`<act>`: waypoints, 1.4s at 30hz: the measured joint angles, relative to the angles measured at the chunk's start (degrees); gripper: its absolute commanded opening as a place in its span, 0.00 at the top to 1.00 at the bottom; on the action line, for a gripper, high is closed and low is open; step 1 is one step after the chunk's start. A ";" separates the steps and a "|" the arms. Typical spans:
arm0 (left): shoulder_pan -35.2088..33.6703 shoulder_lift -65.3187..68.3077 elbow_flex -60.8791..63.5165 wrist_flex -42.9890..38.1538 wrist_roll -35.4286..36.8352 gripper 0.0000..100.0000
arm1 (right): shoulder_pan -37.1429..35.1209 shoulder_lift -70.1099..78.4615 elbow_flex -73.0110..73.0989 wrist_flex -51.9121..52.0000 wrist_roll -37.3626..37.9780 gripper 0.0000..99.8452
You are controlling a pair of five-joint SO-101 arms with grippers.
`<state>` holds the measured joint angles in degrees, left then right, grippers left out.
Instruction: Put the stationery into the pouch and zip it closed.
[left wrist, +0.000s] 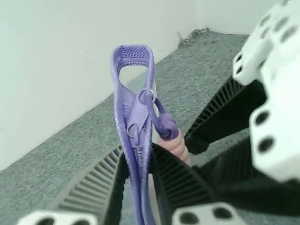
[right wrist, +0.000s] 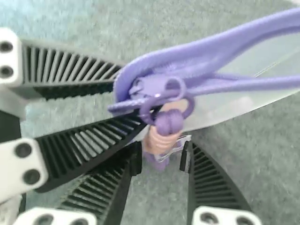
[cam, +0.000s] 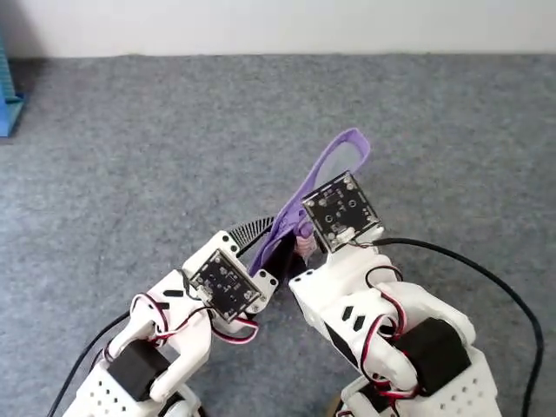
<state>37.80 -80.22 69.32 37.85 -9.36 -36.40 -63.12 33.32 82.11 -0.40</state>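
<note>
A clear pouch (cam: 321,169) with a purple zipper is held up off the grey carpet between the two arms. My left gripper (cam: 274,241) is shut on the pouch's zipper edge, and its ribbed black fingers (left wrist: 105,187) clamp the purple tape (left wrist: 133,93) from both sides. The zipper slider (right wrist: 154,89) sits near the clamped end. From it hangs a purple and pink pull charm (right wrist: 164,129). My right gripper (right wrist: 161,161) is part open near that charm, right beside the left gripper's fingers (right wrist: 84,145). The pull charm (left wrist: 168,133) also lies just past the slider (left wrist: 136,126).
Grey carpet (cam: 130,156) covers the work surface up to a white wall (cam: 278,26) at the back. A blue object (cam: 9,100) stands at the far left edge. A black cable (cam: 486,278) loops out to the right of the right arm.
</note>
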 measured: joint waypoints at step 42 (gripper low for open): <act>0.44 -0.79 0.35 0.00 -2.64 0.99 | 21.89 -6.42 10.73 -16.70 20.92 0.99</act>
<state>38.24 -81.01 69.67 37.85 -12.00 -14.51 -69.54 44.04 65.41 20.53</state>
